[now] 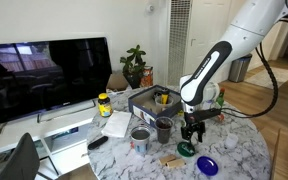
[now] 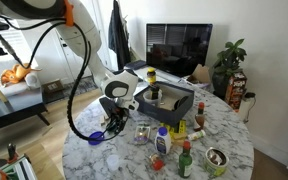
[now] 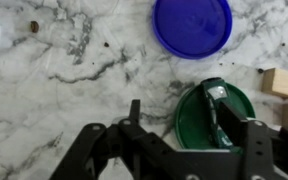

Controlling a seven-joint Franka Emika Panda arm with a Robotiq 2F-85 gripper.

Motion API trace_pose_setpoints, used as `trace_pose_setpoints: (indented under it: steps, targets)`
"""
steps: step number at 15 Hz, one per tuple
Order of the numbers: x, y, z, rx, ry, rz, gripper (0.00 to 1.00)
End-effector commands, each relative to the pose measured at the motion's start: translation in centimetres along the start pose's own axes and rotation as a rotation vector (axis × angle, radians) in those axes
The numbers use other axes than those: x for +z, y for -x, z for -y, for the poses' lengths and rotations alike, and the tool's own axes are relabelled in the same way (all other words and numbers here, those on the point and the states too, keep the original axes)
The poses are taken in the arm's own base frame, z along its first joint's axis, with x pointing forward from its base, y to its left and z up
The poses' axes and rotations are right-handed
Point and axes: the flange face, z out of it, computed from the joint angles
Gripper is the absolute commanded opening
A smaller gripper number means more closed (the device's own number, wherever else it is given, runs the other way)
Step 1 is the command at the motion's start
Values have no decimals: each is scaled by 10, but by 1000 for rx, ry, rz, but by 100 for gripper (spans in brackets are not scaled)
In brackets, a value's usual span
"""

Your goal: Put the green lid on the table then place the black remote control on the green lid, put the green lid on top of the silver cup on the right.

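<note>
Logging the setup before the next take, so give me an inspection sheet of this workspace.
Surface: marble table, a few dark specks.
Job's things: green lid flat on the table; dark shape near the edge, likely the black remote; silver cup upright.
Clutter: blue lid, wooden blocks, bottles, dark tray.
Grippers: end effector open, one finger over the green lid.
Cables: black cable looping off the arm.
Surroundings: TV, plant.
</note>
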Motion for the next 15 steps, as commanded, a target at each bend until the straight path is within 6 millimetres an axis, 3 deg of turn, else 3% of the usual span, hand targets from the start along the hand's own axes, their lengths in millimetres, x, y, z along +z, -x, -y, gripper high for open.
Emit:
trace_pose_setpoints:
  steps: [1,2,4,5,6,9,13,15]
  targets:
    - [2,3,-10,-33,5,-44,74]
    - [3,2,-10,-36,1,-52,66]
    - [4,0,-8,-47,0,-65,63]
    - [4,-1,-8,-49,-1,-70,54]
    - [4,-1,-7,-52,-3,-77,53]
    - [5,-3,-5,-63,-7,-89,31]
    - [8,-4,-3,-72,-4,-90,20]
    - [10,-4,-2,-75,-4,-87,23]
